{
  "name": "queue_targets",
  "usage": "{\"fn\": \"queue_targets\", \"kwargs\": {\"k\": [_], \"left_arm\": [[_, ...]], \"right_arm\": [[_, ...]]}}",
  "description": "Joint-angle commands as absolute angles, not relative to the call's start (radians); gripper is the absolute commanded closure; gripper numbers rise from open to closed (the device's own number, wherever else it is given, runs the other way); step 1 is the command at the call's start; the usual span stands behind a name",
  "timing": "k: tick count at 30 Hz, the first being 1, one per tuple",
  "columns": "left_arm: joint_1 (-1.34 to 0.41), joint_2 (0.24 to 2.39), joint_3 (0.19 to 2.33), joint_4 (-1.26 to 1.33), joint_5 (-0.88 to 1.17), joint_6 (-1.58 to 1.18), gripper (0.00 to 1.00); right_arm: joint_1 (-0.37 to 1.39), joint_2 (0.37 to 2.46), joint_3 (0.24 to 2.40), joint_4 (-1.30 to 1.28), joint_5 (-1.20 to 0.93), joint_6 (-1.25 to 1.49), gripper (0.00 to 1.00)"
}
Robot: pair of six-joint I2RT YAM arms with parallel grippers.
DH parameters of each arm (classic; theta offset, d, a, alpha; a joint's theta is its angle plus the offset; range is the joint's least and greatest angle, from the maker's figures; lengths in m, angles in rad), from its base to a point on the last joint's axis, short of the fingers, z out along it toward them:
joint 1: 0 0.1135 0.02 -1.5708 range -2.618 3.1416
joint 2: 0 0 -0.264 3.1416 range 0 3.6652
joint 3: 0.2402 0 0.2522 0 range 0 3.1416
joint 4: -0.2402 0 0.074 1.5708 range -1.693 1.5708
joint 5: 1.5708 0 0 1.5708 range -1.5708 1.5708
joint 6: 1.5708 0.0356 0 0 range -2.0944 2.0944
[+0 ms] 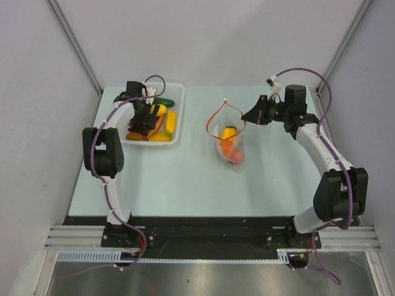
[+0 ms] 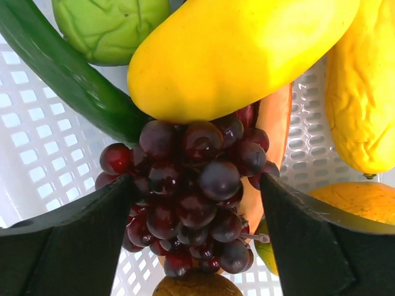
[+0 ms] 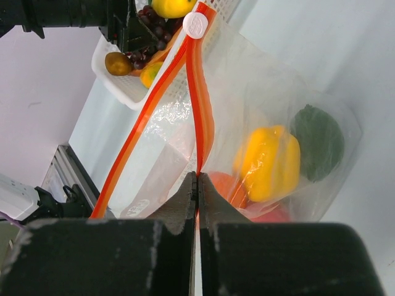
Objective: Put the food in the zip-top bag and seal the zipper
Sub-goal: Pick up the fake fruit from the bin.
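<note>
While the zipper (image 3: pixel 200 98) is pinched by the right gripper (image 3: pixel 197 180), grapes (image 2: pixel 185 206) (axis twelve-to-six) are straddled by the wide left gripper (image 2: pixel 199 185).

Open zip-top bag (image 1: pixel 229 145) part-filled; grapes (image 2: pixel 191 191) in tray (image 2: pixel 37 154).

One bag (image 1: pixel 229 148), one tray (image 1: pixel 180 108), one grape bunch (image 2: pixel 197 197)

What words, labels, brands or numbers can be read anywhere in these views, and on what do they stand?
None can be read.
The white tab on the zipper of the bag bears a faint embossed mark, too small to read.
The pale patch low on the bag is blurred.
</note>
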State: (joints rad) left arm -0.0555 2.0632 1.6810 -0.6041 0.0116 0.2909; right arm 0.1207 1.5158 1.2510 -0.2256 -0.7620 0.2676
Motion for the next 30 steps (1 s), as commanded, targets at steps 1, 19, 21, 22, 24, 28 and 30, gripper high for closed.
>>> {"fn": "queue_targets", "kwargs": {"k": [1, 19, 21, 22, 24, 28, 30], "left_arm": [[-0.057, 2.054, 1.66, -0.586, 0.057, 0.265, 0.23], [-0.057, 1.858, 1.67, -0.575, 0.112, 0.249, 1.0], [-0.058, 1.847, 1.696, -0.592, 0.117, 0.247, 1.0], [-0.058, 1.844, 1.707, -0.597, 0.124, 0.245, 1.0], [-0.063, 1.827, 1.738, -0.609, 0.14, 0.235, 1.0], [-0.086, 1.78, 1.781, -0.612, 0.216, 0.216, 1.0], [-0.113, 1.747, 1.808, -0.612, 0.245, 0.216, 1.0]], "right_arm": [[0.126, 1.519, 1.256, -0.21, -0.75, 0.249, 1.0], [0.129, 1.534, 1.256, -0.189, -0.767, 0.255, 1.0], [0.129, 1.535, 1.256, -0.184, -0.772, 0.255, 1.0], [0.129, 1.534, 1.256, -0.183, -0.772, 0.255, 1.0], [0.129, 1.537, 1.256, -0.176, -0.773, 0.259, 1.0], [0.13, 1.537, 1.256, -0.169, -0.778, 0.267, 1.0], [0.132, 1.54, 1.256, -0.167, -0.778, 0.268, 1.0]]}}
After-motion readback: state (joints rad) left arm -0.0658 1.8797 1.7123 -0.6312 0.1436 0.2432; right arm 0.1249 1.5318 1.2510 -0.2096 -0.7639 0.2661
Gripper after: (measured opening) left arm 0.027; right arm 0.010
